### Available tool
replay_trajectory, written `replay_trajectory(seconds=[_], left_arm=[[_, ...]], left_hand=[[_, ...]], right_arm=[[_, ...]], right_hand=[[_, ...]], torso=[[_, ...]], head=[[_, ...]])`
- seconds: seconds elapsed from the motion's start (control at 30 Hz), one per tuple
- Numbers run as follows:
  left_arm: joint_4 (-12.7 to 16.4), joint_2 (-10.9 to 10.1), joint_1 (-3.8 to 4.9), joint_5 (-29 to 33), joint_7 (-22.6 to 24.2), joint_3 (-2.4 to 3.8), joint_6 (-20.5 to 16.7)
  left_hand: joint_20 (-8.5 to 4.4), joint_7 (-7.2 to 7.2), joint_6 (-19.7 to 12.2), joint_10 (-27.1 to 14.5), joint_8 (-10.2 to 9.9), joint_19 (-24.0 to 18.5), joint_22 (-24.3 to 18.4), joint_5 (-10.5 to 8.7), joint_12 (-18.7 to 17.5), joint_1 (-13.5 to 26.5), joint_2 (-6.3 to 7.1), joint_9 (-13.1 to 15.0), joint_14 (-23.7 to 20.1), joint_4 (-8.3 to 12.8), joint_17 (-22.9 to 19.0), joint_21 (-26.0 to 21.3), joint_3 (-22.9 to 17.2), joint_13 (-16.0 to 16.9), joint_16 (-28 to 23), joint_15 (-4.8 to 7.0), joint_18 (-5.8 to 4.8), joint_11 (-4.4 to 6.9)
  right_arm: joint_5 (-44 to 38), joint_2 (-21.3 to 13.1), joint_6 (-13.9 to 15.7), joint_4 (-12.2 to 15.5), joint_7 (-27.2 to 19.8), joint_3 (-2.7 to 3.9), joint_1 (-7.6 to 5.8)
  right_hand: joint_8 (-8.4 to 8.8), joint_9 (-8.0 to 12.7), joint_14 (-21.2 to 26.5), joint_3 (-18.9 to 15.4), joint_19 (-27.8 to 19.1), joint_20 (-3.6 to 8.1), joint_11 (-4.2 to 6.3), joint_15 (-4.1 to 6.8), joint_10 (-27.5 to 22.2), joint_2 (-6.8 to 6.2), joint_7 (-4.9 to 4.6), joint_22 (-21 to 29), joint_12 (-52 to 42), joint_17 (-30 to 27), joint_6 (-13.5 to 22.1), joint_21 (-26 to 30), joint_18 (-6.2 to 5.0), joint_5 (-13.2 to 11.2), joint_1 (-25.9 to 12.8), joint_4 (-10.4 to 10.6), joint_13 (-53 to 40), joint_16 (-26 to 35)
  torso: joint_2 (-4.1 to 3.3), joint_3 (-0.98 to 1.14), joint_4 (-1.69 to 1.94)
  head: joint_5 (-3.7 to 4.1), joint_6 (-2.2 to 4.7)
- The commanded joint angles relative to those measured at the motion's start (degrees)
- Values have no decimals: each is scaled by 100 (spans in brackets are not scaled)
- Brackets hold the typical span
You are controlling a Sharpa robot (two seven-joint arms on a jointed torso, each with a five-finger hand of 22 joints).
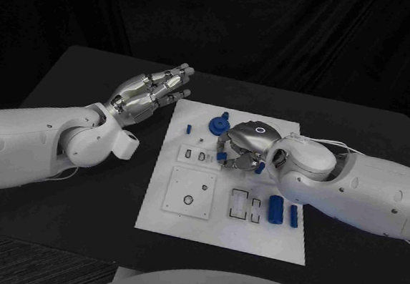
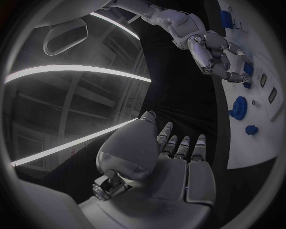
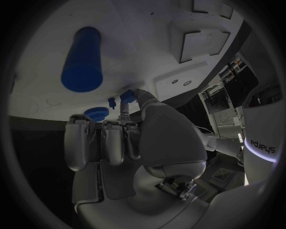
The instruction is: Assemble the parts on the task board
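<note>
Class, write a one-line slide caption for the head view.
Right hand works small blue parts over the white task board while the left hand hovers open beside the board.

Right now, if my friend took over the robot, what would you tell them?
Left robot hand: open, fingers straight, raised over the black table beside the task board, holding nothing.
Right robot hand: down over the middle of the board, fingertips at a small blue part; whether it grips it is unclear.
Parts: a round blue piece near the far edge, two blue cylinders lying loose near the near right edge.
Done: cannot tell what is seated.
Left: the loose cylinders, and empty slots beside them.
</note>
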State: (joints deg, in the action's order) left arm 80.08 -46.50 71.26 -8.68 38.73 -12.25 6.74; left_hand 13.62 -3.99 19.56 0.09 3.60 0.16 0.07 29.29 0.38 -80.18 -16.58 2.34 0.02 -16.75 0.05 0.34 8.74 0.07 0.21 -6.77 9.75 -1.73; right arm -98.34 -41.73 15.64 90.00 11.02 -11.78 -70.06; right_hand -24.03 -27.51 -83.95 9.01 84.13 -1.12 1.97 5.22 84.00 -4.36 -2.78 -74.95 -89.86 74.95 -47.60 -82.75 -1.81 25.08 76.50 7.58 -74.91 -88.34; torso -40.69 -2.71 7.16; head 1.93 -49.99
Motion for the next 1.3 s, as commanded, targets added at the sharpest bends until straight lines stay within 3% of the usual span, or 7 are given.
replay_trajectory(seconds=[0.03,0.1,0.3,0.53,0.7,1.13,1.3], left_arm=[[11,3,-9,2,66,5,77],[19,-9,-9,2,65,5,73],[50,-53,-10,2,61,5,65],[86,-72,-10,3,54,5,59],[106,-79,-10,3,50,5,52],[117,-90,-9,4,46,5,46],[108,-85,-9,3,56,5,52]], left_hand=[[23,-3,-36,-9,27,-15,-6,37,-38,-44,-22,-2,-2,-5,-5,-33,-26,-7,-21,-37,49,-14],[23,-3,-36,-9,27,-15,-6,37,-38,-44,-22,-2,-2,-5,-5,-33,-26,-7,-21,-37,49,-14],[21,-2,-40,-9,26,-14,-5,36,-38,-44,-21,-2,-2,-6,-5,-33,-32,-7,-21,-36,49,-13],[20,-1,-44,-9,26,-14,-5,36,-38,-43,-20,-3,-2,-7,-5,-33,-34,-7,-21,-35,49,-12],[20,-1,-44,-9,26,-14,-5,36,-38,-43,-20,-3,-2,-7,-5,-33,-34,-7,-21,-35,49,-12],[20,-1,-44,-9,26,-14,-5,36,-38,-43,-20,-3,-2,-7,-5,-33,-34,-7,-21,-35,49,-12],[16,2,-44,-9,28,-14,-5,34,-38,-41,-17,-3,-2,-8,-5,-32,-38,-7,-21,-31,50,-8]], right_arm=[[-49,-12,106,0,9,-10,22],[-49,-19,178,9,-11,-10,22],[-49,-32,474,29,-95,-9,21],[-49,1,599,19,-150,-9,21],[-49,12,673,36,-174,-9,21],[-49,-86,868,162,-189,-9,12],[-49,-231,745,302,-136,-8,-3]], right_hand=[[-57,-44,-536,7,240,23,44,46,600,58,12,-1260,-14,1154,-69,6,-6,71,21,-57,-1509,19],[-56,-47,-536,1,241,25,44,48,600,45,10,-1260,-14,1153,-62,6,-6,73,10,-60,-1509,20],[235,69,-536,-96,242,-12,-34,-12,600,-38,-94,-1260,-14,1151,438,8,-4,-586,-245,0,-1509,16],[350,169,-535,-197,250,-43,-60,-37,600,-71,-119,-1265,-14,1146,578,-6,-2,-1094,-379,79,-1509,15],[650,399,-533,-300,249,-49,-61,-40,600,-112,-117,-1264,-14,1137,911,-3,-3,-1512,-438,177,-1509,16],[702,527,-529,-409,256,-57,-76,-51,600,-115,-138,-1268,-14,1118,827,-14,0,-1714,-669,456,-1509,22],[643,569,-528,-391,254,-73,-102,-71,600,-66,-167,-1267,-14,1110,589,-11,0,-1187,-664,504,-1509,23]], torso=[[-2,-2,3],[-1,-3,2],[-3,-2,2],[-2,-6,-14],[-2,-11,-21],[2,-16,2],[11,-14,3]], head=[[-7,-1],[-11,-1],[-9,-1],[-28,-1],[-38,-1],[-37,-1],[-47,-1]])
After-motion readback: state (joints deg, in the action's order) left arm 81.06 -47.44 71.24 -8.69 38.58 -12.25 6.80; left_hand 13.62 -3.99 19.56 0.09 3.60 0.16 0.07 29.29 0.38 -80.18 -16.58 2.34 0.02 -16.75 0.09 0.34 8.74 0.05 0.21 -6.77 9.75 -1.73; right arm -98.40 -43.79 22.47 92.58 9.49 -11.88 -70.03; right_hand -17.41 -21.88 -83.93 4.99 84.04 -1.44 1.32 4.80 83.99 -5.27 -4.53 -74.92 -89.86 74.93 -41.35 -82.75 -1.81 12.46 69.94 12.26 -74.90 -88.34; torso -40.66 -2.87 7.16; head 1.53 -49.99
